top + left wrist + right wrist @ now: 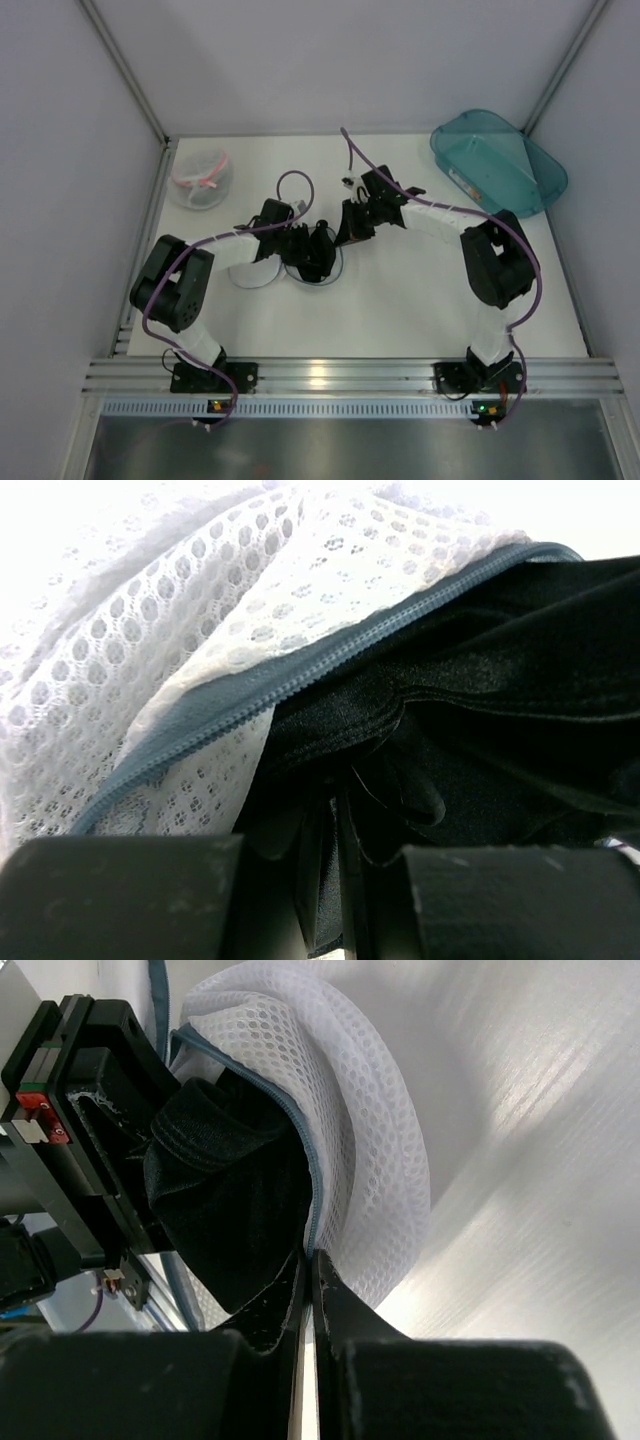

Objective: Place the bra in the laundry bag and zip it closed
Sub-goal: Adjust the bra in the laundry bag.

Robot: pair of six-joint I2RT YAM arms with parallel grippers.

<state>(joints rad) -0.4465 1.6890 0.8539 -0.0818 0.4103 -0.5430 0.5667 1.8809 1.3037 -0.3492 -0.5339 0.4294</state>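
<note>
Scene: Both arms are seen bent inward over the middle of the desk (400, 300), where the laundry bag (200, 610) is plainly visible between them in the overhead view.
Bra: The bra (480, 680) is shown lodged between the bag's two mesh halves, with its black fabric bunched at the mouth. It is judged mostly in, though not fully.
Zip: The grey zip (300, 675) is seen gaping along the whole stretch in view, and dark fabric lies right against the teeth.
Left hand: The left hand (335, 865) is held nearly closed at the bag's mouth, and gathered black fabric appears to be pinched between its fingers.
Right hand: The right hand (311, 1295) is shut tight, with its tips pressed to the zip rim toward 12 o'clock in its own view. Whether a slider is caught there cannot be told.
Done: The stuffing of the bag is judged largely complete.
Left to do: The stray fabric is to be pushed clear of the teeth, the slider found, and the zip drawn all the way round.
Elsewhere: A pink-rimmed bag (200, 178) at 10 o'clock and a teal bin (498, 160) at 2 o'clock are set well apart from the work.
</note>
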